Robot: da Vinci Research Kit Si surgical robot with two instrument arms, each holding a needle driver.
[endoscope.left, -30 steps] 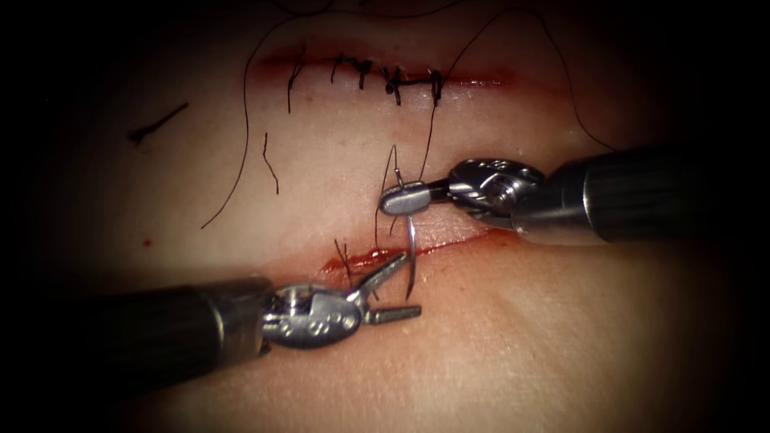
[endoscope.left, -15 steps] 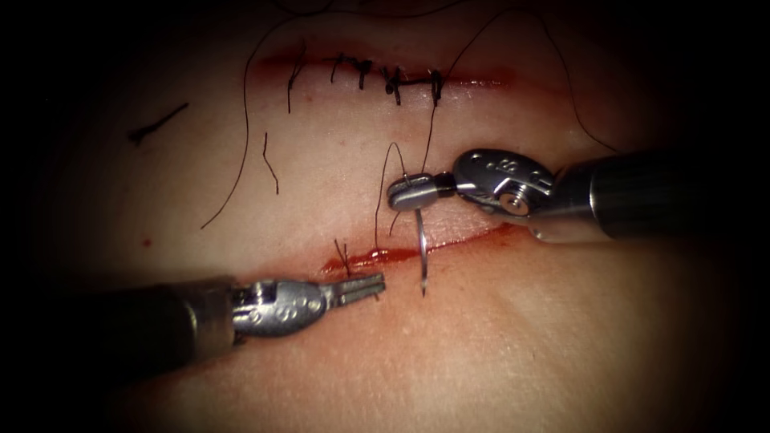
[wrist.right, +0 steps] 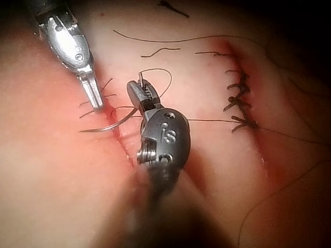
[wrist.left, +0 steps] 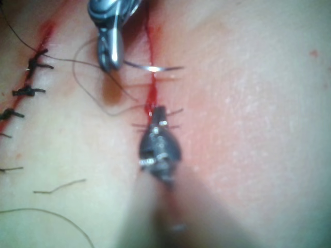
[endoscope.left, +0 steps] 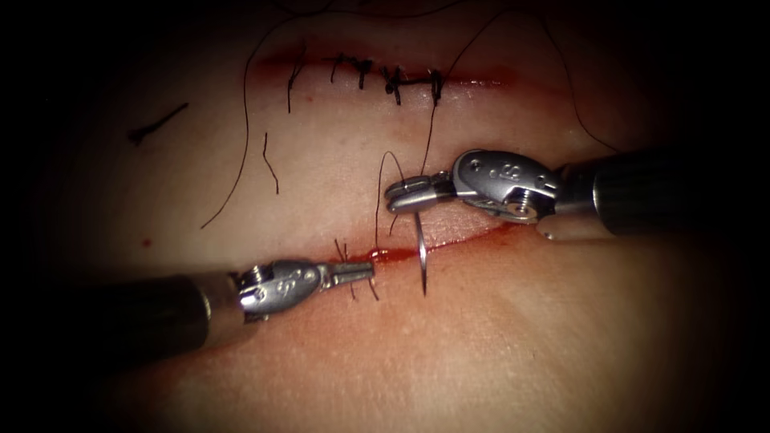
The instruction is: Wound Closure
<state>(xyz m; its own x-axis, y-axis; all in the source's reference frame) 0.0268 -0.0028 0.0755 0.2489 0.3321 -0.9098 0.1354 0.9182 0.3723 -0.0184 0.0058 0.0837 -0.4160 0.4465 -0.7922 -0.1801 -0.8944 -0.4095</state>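
— So, what is the right tool [endoscope.left: 399,195] holding?

— It is holding the needle [endoscope.left: 422,255]. Its jaws are pinching shut on the needle close to the thread end. You can see that in the right wrist view too, at the right tool [wrist.right: 137,94], where the needle [wrist.right: 106,127] is curving away from it.

— Where is the needle sitting?

— It is hanging down from the jaws and crossing over the open cut [endoscope.left: 433,244]. Its sharp tip is pointing down at the skin just below the cut. I cannot tell if the tip is touching the tissue [endoscope.left: 513,337]. The needle is not going through the tissue.

— And the thread?

— The thread [endoscope.left: 383,172] is looping up from the needle's end and dropping down to the cut, to the left of the needle. More of it is running up to the other cut [endoscope.left: 385,76], the one that is already sewn with dark stitches.

— What is the left tool [endoscope.left: 370,271] doing?

— It is lying at the cut, left of the needle, next to some short stitch ends [endoscope.left: 346,255]. Its jaws are closed tight and they are holding nothing. A second ago they were wide open, and the tool was lower, under the cut.

— Is there red fluid?

— Yes, red fluid [endoscope.left: 383,255] is sitting in the cut, right by the left tool's tip.

— What about the left wrist view?

— The left tool [wrist.left: 156,111] is pointing along the cut, and the needle [wrist.left: 153,67] is lying across it, just ahead.
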